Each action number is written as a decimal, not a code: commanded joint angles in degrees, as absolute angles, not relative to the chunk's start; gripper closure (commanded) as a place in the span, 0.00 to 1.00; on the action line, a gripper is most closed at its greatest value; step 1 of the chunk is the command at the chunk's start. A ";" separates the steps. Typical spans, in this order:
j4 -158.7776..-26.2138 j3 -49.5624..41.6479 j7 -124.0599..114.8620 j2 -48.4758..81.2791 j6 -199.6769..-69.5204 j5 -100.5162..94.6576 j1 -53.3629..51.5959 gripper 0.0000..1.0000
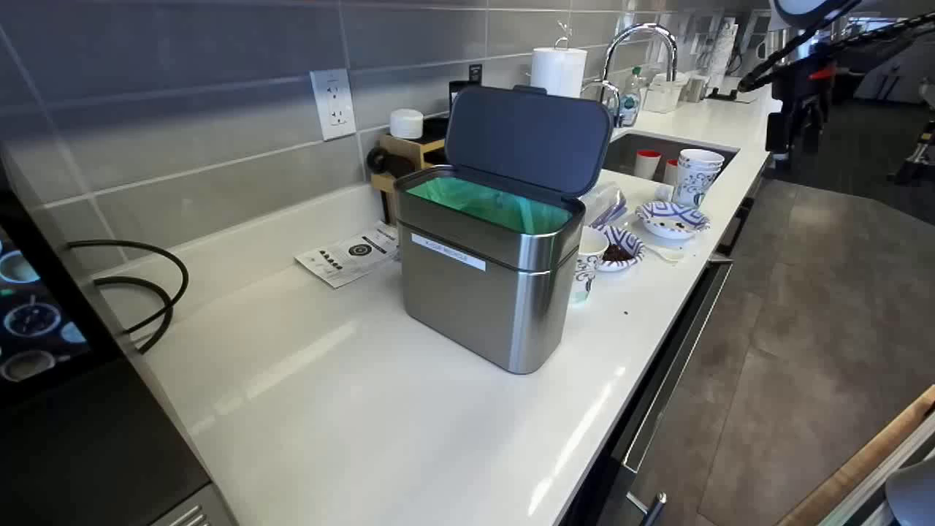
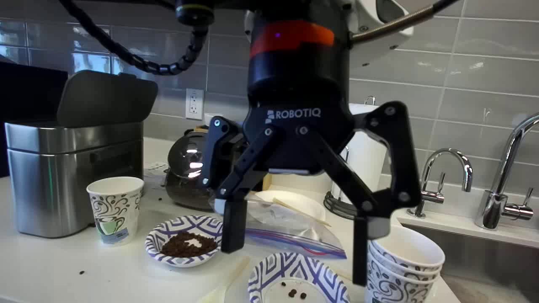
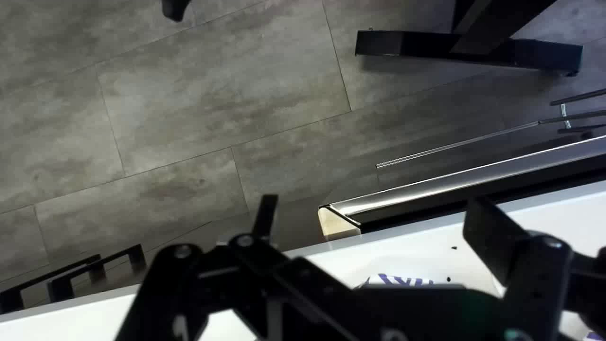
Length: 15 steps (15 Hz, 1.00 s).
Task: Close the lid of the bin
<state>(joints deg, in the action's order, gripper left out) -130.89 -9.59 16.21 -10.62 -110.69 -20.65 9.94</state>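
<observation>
- Lid: locate it raised at the hinged edge of the bin, leaving the mouth uncovered.
- Gripper: its fingers stand spread wide with nothing between them. You have it well apart from the lid.
- Handling: expect a light, stiff lid with a smooth face that may slip under a pinch. Push it; a firm hold is probably unnecessary.
- Contact point: bear on the back of the lid, near the tab at its free edge, and swing it over the mouth.
- Caution: the bin may slide on the smooth table if you push hard.
- Bin contents: you see a green liner; its bottom is hidden, so you cannot tell what it holds.
- Clearance: a paper cup stands just beside the bin, contents hidden. Near it, a bowl holds dark brown grounds; a second bowl holds a few beans. Treat all three as easily upset.
- Stacked cups: they stand beside the sink.
</observation>
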 commanded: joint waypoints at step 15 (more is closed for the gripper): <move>-125.47 -4.24 21.34 -9.82 -109.92 3.68 0.13 0.00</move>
